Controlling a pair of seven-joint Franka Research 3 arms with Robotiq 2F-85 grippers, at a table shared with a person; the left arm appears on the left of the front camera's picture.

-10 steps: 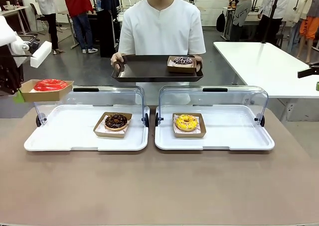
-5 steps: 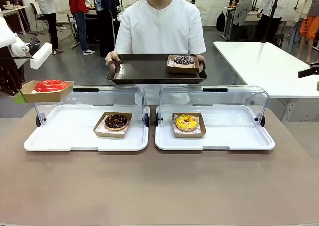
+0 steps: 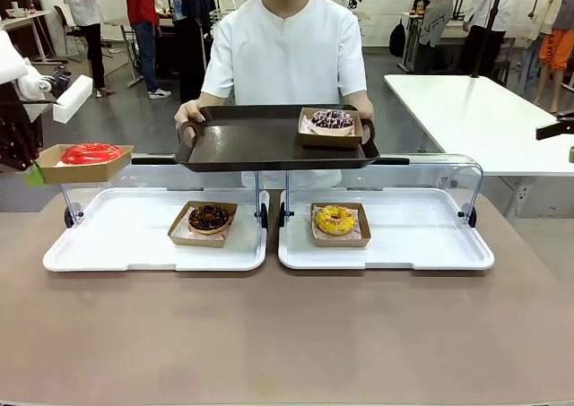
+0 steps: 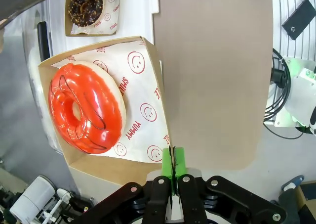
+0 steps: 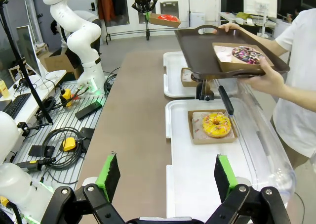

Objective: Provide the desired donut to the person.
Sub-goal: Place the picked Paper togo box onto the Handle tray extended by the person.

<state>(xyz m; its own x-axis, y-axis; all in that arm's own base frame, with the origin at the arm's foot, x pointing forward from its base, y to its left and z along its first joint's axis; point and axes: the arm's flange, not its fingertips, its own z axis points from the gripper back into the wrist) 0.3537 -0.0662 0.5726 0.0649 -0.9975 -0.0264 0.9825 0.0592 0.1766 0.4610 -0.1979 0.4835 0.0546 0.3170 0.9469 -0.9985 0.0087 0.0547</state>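
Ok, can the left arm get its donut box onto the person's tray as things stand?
Probably yes. The left gripper is shut on the red donut box, up off the table. The person holds the tray out over the clear lids, its left half bare, with nothing between box and tray.

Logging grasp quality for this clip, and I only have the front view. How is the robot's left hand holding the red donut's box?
Observer: The left hand is pinched shut on one thin wall of the box, near a corner, away from the red donut.
Operator: And the right hand?
Observer: The right hand is open, pads wide apart, nothing between them, at the end of the white tray with the yellow donut.
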